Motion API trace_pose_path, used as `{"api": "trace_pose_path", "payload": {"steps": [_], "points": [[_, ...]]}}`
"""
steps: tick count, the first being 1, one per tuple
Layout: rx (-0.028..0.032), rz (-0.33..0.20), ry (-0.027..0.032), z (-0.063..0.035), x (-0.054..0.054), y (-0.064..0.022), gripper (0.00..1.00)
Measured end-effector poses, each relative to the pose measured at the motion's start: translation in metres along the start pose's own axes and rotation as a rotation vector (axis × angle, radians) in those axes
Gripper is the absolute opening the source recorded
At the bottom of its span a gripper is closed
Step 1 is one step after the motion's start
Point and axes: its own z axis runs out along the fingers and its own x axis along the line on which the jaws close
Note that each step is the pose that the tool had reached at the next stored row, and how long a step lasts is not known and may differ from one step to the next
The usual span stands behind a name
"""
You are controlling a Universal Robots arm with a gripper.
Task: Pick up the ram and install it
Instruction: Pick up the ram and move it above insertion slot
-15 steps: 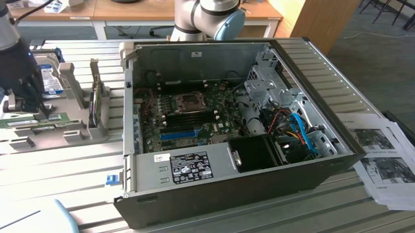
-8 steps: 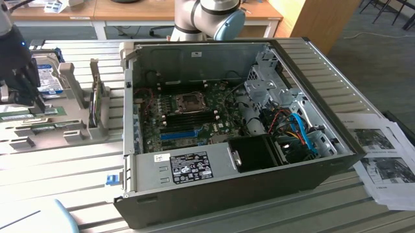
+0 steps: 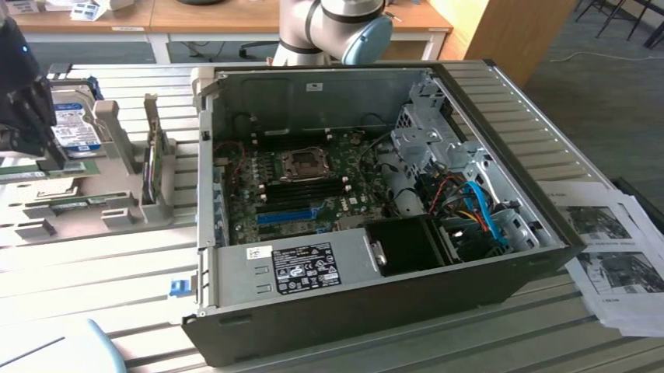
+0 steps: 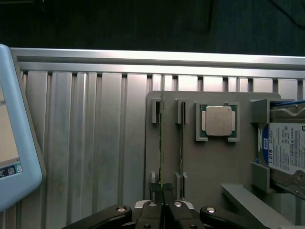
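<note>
The ram is a thin green stick seen edge-on, held above the grey holder plate. A second stick stands beside it. My gripper sits near the middle of the first stick, and its two dark fingers are shut on the stick's edge. In the exterior view the gripper is a dark shape over the parts holder at that view's far left. The open computer case is at the centre, with the motherboard and its black memory slots exposed.
On the holder, a processor chip and a hard drive lie beyond the second stick. A light-blue screen device rests on the slatted metal table. Printed sheets lie at the exterior view's right. The arm's base stands behind the case.
</note>
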Motion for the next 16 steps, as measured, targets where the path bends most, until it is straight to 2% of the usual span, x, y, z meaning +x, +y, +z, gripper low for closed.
{"api": "trace_pose_path", "payload": {"steps": [16], "points": [[0.0000,0.000,0.0005,-0.0424,0.000,0.0010,0.11]]}}
